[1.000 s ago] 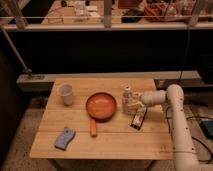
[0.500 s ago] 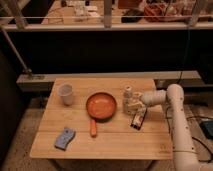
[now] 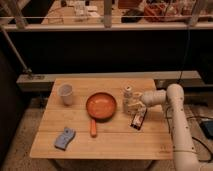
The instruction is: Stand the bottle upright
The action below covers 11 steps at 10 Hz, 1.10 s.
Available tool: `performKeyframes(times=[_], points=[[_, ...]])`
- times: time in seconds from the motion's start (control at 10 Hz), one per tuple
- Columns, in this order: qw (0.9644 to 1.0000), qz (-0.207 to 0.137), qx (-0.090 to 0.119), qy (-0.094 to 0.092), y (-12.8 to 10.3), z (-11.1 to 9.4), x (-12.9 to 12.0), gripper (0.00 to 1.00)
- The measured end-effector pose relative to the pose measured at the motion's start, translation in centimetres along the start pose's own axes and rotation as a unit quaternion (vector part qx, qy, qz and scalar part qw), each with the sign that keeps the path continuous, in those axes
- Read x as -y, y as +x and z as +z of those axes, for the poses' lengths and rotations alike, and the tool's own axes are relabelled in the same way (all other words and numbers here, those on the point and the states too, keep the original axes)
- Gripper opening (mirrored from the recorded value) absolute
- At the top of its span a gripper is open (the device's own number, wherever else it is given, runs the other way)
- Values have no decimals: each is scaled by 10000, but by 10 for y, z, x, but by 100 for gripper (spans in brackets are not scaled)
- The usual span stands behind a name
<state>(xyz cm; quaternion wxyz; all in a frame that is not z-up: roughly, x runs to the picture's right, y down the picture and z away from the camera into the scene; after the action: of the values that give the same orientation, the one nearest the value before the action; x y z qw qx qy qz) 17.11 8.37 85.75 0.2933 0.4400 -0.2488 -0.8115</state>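
Note:
The small pale bottle stands upright on the wooden table, right of the orange pan. My gripper is at the bottle's right side, at the end of the white arm that reaches in from the right. It is right against the bottle, above its base.
A white cup stands at the table's back left. A blue sponge lies at the front left. A dark flat packet lies just in front of the gripper. A dark railing and shelves run behind the table.

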Motion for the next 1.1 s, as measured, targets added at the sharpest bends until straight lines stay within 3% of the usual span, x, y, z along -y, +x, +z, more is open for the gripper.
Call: performKeyframes(times=[0.4, 1.1], points=[[10000, 3, 12, 18, -1, -1, 0, 52], [10000, 24, 61, -14, -3, -5, 1, 52]])
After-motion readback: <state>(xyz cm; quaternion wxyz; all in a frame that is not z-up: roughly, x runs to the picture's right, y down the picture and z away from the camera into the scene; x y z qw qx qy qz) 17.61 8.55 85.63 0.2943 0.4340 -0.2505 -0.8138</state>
